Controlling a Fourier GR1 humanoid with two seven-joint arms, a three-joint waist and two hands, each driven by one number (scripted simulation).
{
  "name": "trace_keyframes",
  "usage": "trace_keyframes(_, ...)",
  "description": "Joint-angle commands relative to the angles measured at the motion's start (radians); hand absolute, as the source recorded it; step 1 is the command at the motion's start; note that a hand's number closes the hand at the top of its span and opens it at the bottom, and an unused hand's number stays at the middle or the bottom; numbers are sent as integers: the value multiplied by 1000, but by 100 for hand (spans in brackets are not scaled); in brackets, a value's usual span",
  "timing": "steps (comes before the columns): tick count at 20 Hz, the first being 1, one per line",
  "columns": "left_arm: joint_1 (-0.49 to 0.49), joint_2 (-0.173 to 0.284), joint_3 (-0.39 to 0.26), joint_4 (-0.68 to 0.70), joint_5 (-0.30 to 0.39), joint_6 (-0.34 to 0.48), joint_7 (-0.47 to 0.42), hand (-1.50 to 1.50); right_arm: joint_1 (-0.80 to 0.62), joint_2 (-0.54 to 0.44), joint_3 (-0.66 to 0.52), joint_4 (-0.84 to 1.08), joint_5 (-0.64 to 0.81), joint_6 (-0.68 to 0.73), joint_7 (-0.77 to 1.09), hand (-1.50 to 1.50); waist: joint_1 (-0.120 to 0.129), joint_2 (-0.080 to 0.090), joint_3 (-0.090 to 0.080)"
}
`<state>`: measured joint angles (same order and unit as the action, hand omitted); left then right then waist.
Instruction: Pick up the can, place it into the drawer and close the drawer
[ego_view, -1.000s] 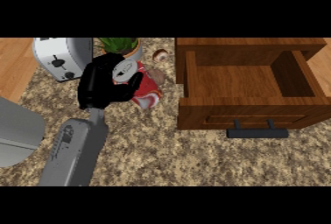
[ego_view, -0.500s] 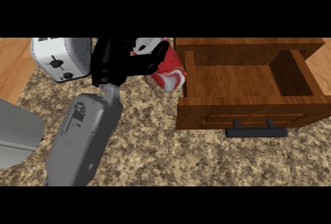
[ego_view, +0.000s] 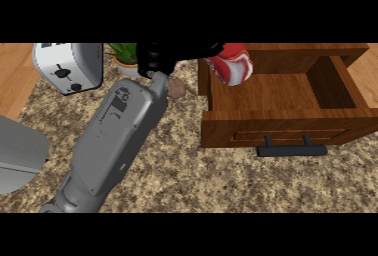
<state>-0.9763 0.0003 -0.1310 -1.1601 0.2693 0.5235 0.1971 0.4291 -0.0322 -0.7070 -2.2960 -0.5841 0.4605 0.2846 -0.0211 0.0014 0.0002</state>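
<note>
A red and white can (ego_view: 232, 65) hangs tilted over the back left corner of the open wooden drawer (ego_view: 280, 97). My left hand (ego_view: 173, 55) is shut on it, fingers curled round its upper part, and the grey forearm runs up from the lower left. The drawer's inside shows a bare wooden floor, and its dark handle (ego_view: 291, 150) points toward me. My right hand does not show; a separate grey object sits at the left edge.
A white toaster (ego_view: 70, 65) stands at the back left, with a potted green plant (ego_view: 125, 52) beside it. A small brownish object (ego_view: 176, 89) lies by the drawer's left wall. The counter top is speckled stone (ego_view: 221, 180).
My left hand has carried the can up off the counter and to the right, from beside the plant to above the drawer's left back corner. The drawer has stayed open.
</note>
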Motion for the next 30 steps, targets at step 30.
trace_keyframes(30,-441,0,-268,650,509,122,-273,150,-120,-31,12,69,43,-2,11,-150,-53,15,2)
